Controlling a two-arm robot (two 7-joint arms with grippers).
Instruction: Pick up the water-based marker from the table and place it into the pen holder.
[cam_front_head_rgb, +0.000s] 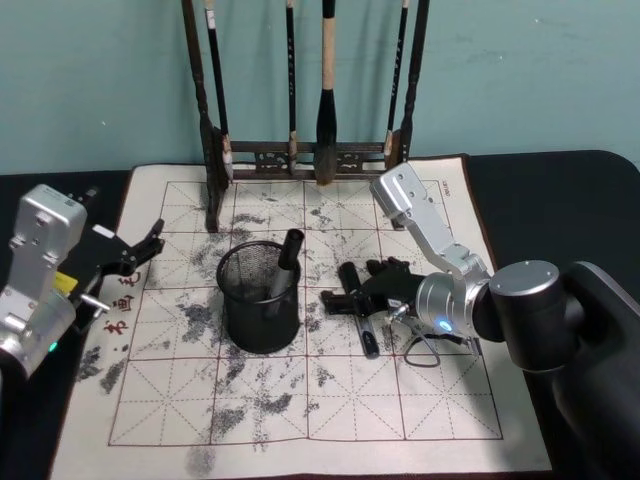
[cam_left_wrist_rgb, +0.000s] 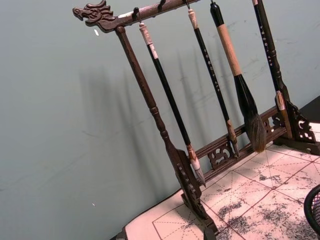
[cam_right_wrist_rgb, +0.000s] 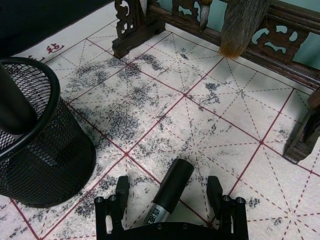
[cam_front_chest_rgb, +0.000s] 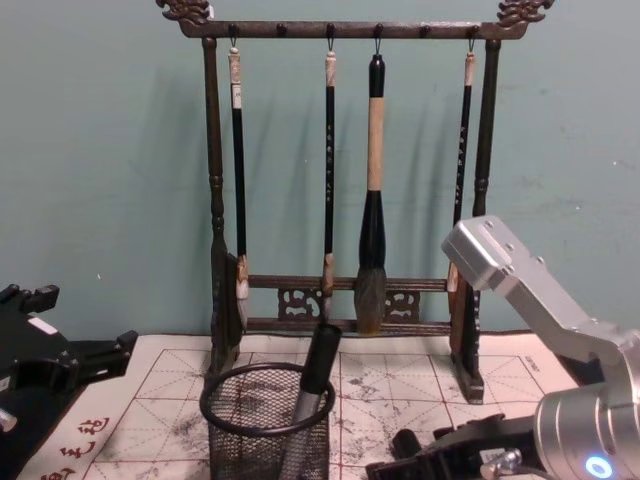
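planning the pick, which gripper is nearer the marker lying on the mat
Right. The right gripper straddles the marker, open fingers either side; the left gripper sits far off, beyond the pen holder.

Teal wall (cam_front_chest_rgb: 100, 150) behind; black table (cam_front_head_rgb: 560, 190); dark wooden brush rack (cam_front_chest_rgb: 212, 200) on ink-stained grid mat (cam_front_head_rgb: 400, 400).

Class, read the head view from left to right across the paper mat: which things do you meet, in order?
The left tool → pen holder → marker lying on the mat.
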